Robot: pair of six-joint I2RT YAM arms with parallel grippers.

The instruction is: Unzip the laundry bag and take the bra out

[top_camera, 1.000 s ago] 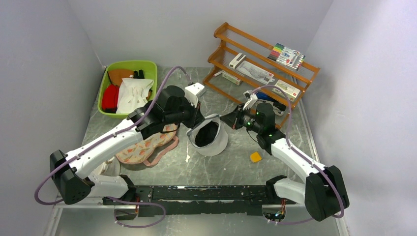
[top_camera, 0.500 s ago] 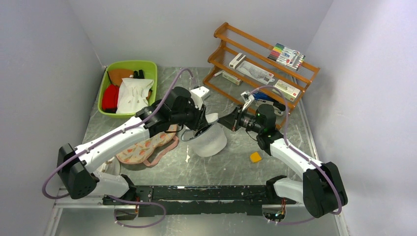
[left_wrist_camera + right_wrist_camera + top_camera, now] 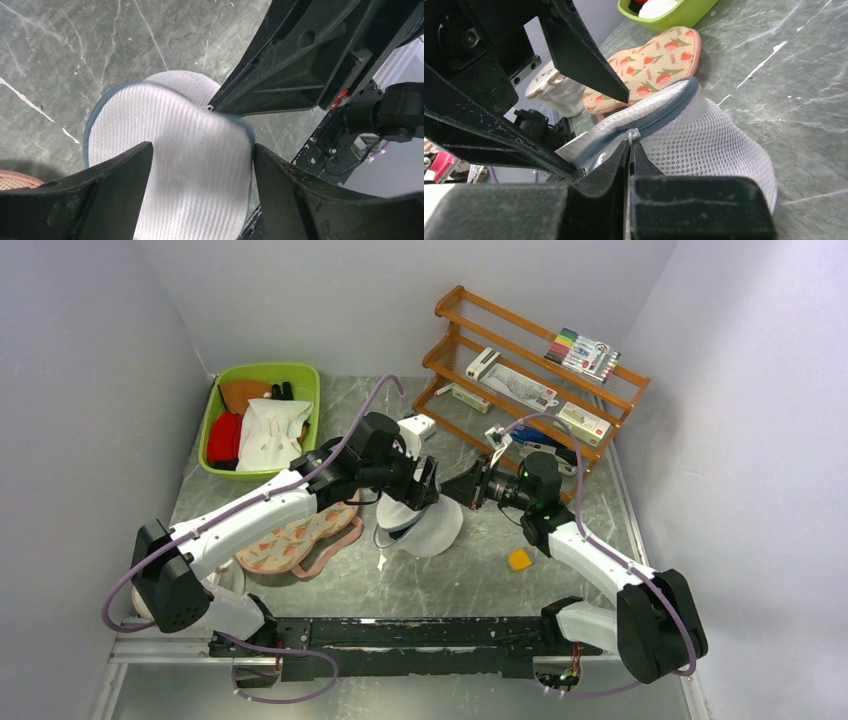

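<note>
The laundry bag (image 3: 428, 527) is a white mesh pod with a dark zipper rim (image 3: 669, 112), resting mid-table. My left gripper (image 3: 426, 486) hangs open just above it. In the left wrist view its fingers (image 3: 120, 185) straddle part of the bag's (image 3: 170, 145) upper half. My right gripper (image 3: 457, 490) reaches in from the right and is shut on the white zipper pull (image 3: 632, 136) at the rim. The mesh wall (image 3: 709, 145) bulges to its right. The bra is hidden; the bag's upper half covers the opening.
A floral pad with pink edging (image 3: 298, 540) lies left of the bag, under the left arm. A green bin of cloths (image 3: 260, 420) sits at the back left, a wooden rack (image 3: 540, 365) at the back right. A small orange piece (image 3: 519, 559) lies to the front right.
My left gripper has opened and let go of the bag's upper half, which has dropped over the opening and hidden the black fabric. The left arm moved down a little, over the bag.
</note>
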